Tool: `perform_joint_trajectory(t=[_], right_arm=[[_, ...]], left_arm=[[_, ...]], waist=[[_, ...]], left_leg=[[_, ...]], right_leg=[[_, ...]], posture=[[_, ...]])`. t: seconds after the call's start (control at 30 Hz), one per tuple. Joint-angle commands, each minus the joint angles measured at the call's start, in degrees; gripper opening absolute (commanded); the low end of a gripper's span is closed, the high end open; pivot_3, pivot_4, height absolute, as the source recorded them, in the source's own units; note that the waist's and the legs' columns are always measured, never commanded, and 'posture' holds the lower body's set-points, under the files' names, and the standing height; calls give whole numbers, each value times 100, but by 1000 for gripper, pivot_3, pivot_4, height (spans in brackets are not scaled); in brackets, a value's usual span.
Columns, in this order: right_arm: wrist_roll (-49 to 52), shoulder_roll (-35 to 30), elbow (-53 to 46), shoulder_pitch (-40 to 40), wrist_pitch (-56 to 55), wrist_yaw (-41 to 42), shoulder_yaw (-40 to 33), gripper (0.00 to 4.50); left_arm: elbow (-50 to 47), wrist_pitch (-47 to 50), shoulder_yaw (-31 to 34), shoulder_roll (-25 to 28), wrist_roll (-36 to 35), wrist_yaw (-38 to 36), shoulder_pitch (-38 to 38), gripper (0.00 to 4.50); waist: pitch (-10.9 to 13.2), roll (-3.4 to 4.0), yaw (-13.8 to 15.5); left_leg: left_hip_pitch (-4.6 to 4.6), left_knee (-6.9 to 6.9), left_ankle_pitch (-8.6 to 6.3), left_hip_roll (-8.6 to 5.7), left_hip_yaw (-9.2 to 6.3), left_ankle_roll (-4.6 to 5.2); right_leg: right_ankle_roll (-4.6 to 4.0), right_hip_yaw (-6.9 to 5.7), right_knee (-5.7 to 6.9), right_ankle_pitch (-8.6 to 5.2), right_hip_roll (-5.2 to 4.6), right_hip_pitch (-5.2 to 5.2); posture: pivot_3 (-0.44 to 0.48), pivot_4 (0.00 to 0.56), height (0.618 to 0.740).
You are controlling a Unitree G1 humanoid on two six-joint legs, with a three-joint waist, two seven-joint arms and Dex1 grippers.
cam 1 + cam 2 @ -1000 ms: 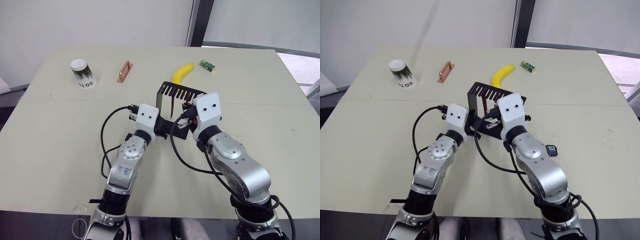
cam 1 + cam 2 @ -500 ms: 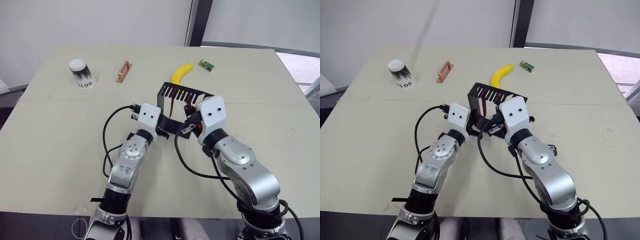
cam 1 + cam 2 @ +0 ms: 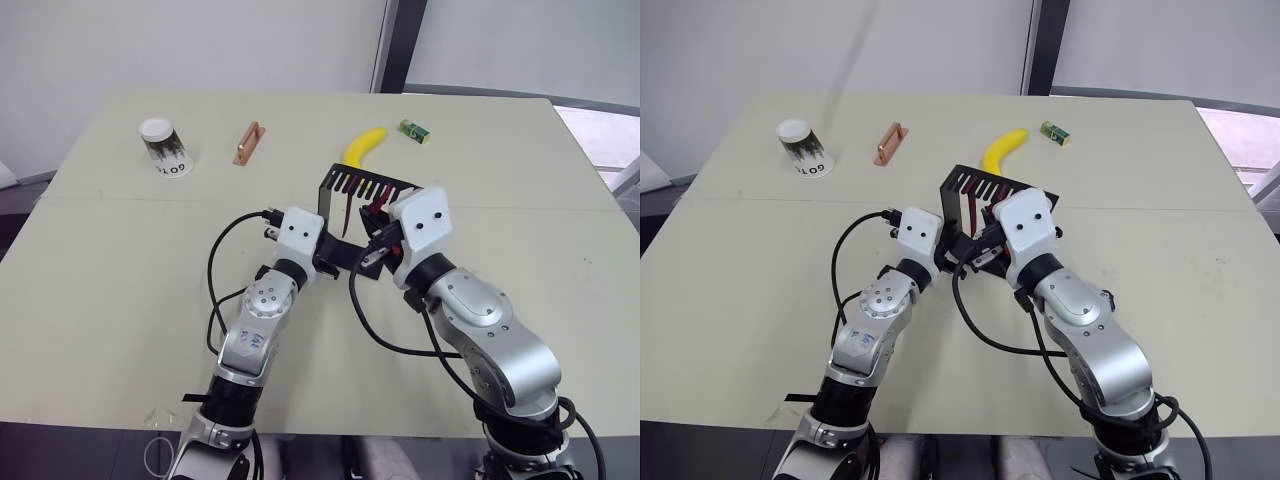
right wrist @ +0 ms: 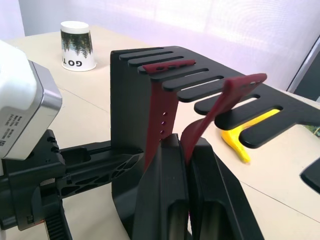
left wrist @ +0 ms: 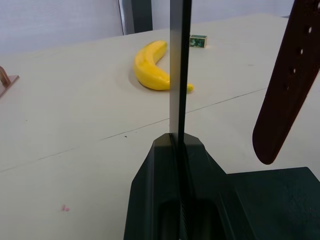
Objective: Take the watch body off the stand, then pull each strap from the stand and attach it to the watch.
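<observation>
The stand (image 4: 131, 95) is showing black, its two straps (image 4: 161, 112) dark red. A yellow banana (image 3: 365, 147), a copper bar (image 3: 247, 143), a green block (image 3: 411, 131) and a white, tree-patterned cup (image 3: 165, 147) are lying on the beige surface (image 3: 120, 260).

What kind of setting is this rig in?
Probably an indoor lab or office test bench: a plain beige table against bare white walls, set with unrelated props: a paper cup, a banana, a copper bar and a black stand.
</observation>
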Motion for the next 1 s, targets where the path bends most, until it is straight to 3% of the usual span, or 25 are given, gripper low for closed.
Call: perform_joint_trajectory(t=[0.03, 0.43, 0.73, 0.77, 0.83, 0.97, 1.0], right_arm=[[-4, -181, -320, 10, -162, 217, -113, 13], [905, -599, -778, 667, -81, 1107, -835, 13], [1687, -933, -534, 792, 108, 1508, -1454, 13], [1785, -984, -499, 791, 116, 1590, -1486, 0], [1925, -1068, -422, 771, 118, 1696, -1529, 0], [2517, -1238, -124, 694, 314, 1999, -1816, 0], [2688, -1291, -26, 668, 350, 2124, -1879, 0]], left_arm=[[-111, -110, -21, -41, 45, -23, -73, 0], [24, -94, 1, -29, 51, -50, -224, 0], [61, 79, 34, 151, 11, -304, -353, 0], [28, 90, 79, 177, -31, -348, -339, 494], [-2, 141, 150, 215, -87, -411, -334, 962], [-471, 417, 422, 543, -348, -778, -149, 2926], [-647, 472, 505, 649, -451, -906, -54, 3066]], waist=[[0, 0, 1], [0, 0, 9], [0, 0, 8], [0, 0, 8], [0, 0, 9], [0, 0, -1], [0, -1, -8]], left_leg=[[0, 0, 0, 0, 0, 0], [2, 1, 0, 0, 0, 0], [4, 1, 0, -1, 0, 0], [4, 1, 0, -1, 0, 1], [4, 1, 0, -1, 0, 0], [4, 0, 0, 0, 0, 0], [5, 0, 0, 0, 0, 0]], right_leg=[[0, 0, 0, 0, 0, 0], [0, 0, -8, 0, 2, 2], [0, 0, -10, 0, 2, 6], [0, 0, -11, 0, 2, 6], [0, 0, -10, 0, 2, 6], [0, 0, -9, 0, 2, 7], [0, 0, -8, 0, 2, 7]], posture=[[0, 150, 740], [0, 150, 740], [0, 150, 740], [0, 150, 740], [0, 150, 740], [0, 150, 740], [0, 150, 740]])
